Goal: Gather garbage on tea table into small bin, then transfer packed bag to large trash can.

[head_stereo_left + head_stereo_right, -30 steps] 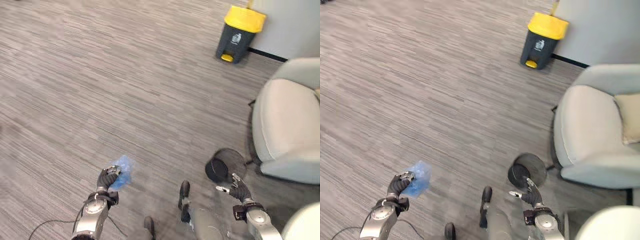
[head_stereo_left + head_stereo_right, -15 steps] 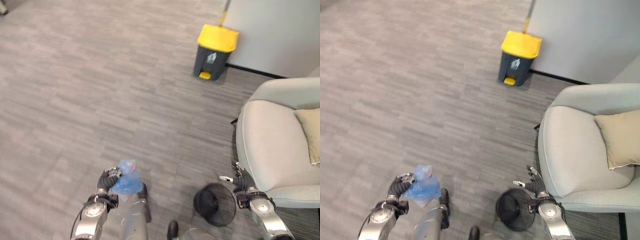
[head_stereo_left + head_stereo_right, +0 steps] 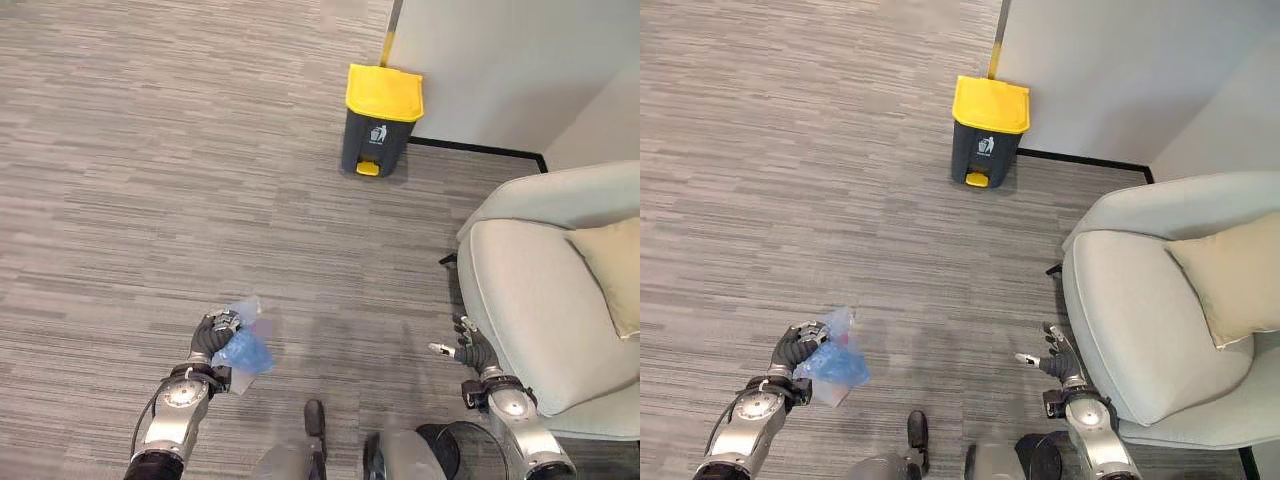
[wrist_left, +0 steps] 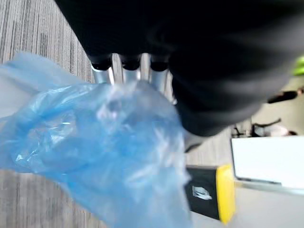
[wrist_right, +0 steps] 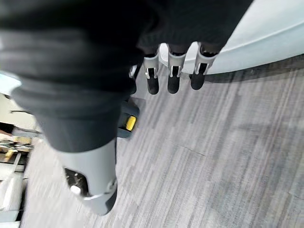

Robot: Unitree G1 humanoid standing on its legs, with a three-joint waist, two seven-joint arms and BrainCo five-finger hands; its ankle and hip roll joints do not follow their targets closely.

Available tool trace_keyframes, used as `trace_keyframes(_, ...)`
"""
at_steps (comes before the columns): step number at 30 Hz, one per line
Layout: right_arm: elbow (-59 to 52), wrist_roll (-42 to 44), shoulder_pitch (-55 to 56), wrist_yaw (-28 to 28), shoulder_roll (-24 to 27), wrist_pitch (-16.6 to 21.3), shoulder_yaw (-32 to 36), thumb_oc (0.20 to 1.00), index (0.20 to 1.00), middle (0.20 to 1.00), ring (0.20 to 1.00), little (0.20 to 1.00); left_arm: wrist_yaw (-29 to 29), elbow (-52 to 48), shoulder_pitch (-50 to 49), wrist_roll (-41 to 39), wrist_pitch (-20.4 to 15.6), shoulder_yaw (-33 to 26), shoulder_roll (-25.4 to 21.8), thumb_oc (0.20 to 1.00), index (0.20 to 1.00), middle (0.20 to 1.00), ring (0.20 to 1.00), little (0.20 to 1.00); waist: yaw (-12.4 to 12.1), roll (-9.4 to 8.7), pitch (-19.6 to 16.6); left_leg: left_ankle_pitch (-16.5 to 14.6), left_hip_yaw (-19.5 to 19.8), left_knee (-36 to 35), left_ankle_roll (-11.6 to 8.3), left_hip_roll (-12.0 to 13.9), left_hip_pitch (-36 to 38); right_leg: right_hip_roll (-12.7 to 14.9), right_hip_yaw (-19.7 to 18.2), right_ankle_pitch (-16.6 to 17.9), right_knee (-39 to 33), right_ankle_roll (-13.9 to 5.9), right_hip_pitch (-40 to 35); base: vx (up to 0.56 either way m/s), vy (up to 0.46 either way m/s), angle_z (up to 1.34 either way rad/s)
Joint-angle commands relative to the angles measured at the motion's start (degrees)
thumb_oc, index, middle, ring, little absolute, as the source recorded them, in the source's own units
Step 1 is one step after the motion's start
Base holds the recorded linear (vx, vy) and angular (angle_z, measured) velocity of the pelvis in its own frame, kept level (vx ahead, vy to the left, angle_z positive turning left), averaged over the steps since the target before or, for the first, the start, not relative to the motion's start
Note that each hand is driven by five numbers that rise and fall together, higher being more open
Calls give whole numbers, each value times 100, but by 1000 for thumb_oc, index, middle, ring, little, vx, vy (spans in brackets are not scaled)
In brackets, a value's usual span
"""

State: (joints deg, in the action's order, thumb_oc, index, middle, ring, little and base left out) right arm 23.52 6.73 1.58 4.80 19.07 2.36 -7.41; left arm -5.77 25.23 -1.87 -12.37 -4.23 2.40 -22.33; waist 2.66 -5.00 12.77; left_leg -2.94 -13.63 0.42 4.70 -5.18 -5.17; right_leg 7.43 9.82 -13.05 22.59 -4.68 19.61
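at near left we see the left hand [image 3: 212, 338] curled round the top of a blue bag [image 3: 242, 347], gripping it above the grey carpet [image 3: 150, 180]. the bag is thin, crinkled, half see-through plastic, bunched and bulging under the fingers [image 4: 101, 72]. far ahead, by the wall, stands the large trash can [image 3: 379, 121], dark grey with a yellow lid, well apart from the bag. at near right the right hand [image 3: 471, 349] hangs empty with fingers loose, just beside a pale armchair [image 3: 560, 300].
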Motion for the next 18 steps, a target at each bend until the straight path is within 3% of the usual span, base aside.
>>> trace_keyframes(1, 29, 46, -216, 47, 117, 165, 111, 1000, 1000, 1000, 1000, 1000, -38, -438, -8, 21, -268, -76, -199, 200, 200, 200, 200, 200, 59, -41, 38, -764, 167, 571, -395, 520, 423, 103, 326, 1270, -1412, -369, -456, 388, -56, -16)
trace_keyframes(5, 46, 11, -180, 31, 110, 156, 84, 1000, 1000, 1000, 1000, 1000, -6, -364, -6, 24, -271, -103, -116, 200, 200, 200, 200, 200, 116, -42, 76, -904, 119, 497, -473, 494, 765, 199, 885, 1585, -1952, -416, -287, 300, -85, 7)
trace_keyframes(9, -22, 22, 63, -71, 144, 136, 159, 1000, 1000, 1000, 1000, 1000, 96, -418, -205, 112, -280, -79, -34, 200, 200, 200, 200, 200, 260, 34, -75, -1297, 350, 573, -610, 528, 1374, 247, 612, 1711, -1658, -373, -169, 518, -181, 35)
trace_keyframes(11, -17, 24, 92, -74, 168, 145, 154, 1000, 1000, 1000, 1000, 1000, 119, -431, -245, 118, -274, -78, -13, 200, 200, 200, 200, 200, 291, 86, -117, -1200, 367, 714, -700, 621, 1408, 219, 623, 1665, -1552, -295, -207, 368, -213, 54)
trace_keyframes(12, -2, 14, 152, -65, 205, 160, 163, 1000, 1000, 1000, 1000, 1000, 134, -451, -315, 108, -241, -64, 36, 200, 200, 200, 200, 200, 325, 166, -205, -715, 342, 1374, -934, 958, 1304, 99, 690, 1499, -1434, -106, -356, 379, -314, 48)
trace_keyframes(15, -16, 52, 223, -35, 292, 171, 191, 1000, 1000, 1000, 1000, 1000, 136, -456, -396, 47, -237, -75, 80, 200, 200, 200, 200, 200, 319, 178, -285, -107, 359, 2445, -1006, 1302, 932, -206, 748, 1168, -1499, 183, -737, 406, -338, 14)
trace_keyframes(16, -1, 55, 215, -5, 333, 156, 201, 1000, 1000, 1000, 1000, 1000, 103, -430, -355, 40, -217, -50, 95, 200, 200, 200, 200, 200, 284, 139, -263, -53, 384, 2664, -936, 1299, 762, -238, 713, 1042, -1511, 262, -866, 338, -216, -30)
trace_keyframes(18, 14, 47, 170, 19, 390, 147, 192, 1000, 1000, 1000, 1000, 1000, 87, -423, -328, -28, -204, -27, 135, 200, 200, 200, 200, 200, 194, 75, -209, -353, 482, 2692, -771, 1083, 286, -272, 609, 863, -1519, 274, -1108, 348, -153, -32)
